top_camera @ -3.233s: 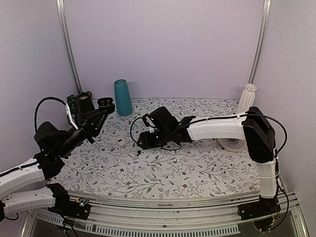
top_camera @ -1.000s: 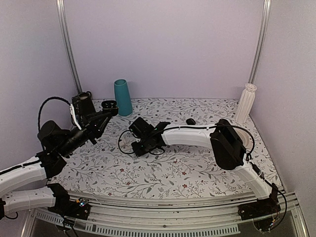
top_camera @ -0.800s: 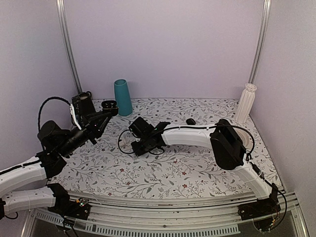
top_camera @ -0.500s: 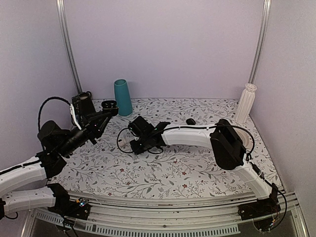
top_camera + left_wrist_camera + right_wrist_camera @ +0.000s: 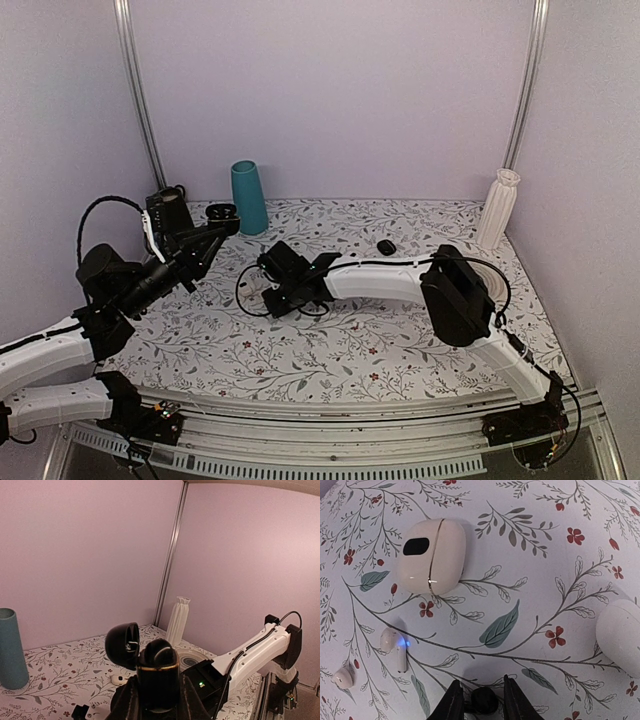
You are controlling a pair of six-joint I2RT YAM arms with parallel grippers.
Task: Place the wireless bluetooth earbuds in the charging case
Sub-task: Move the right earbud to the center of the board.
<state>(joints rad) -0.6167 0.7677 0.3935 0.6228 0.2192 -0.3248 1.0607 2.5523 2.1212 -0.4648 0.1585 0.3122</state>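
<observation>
Case (image 5: 158,675) glossy black, earbud (image 5: 484,701) tiny, rounded

Our right gripper (image 5: 480,698) is closing around a black earbud (image 5: 485,701). Ahead and left of it we see a white case (image 5: 432,556), with white earbuds (image 5: 394,647) nearer on the left and a second white case (image 5: 621,635) to its right.

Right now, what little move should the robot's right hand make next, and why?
Probably close the fingers, then lift straight up. The right hand seems to have its fingers still open around a black earbud down on the table, while the left hand holds the charging case up with its lid open. Lifting after that should clear the white earbud and white case nearby.
</observation>
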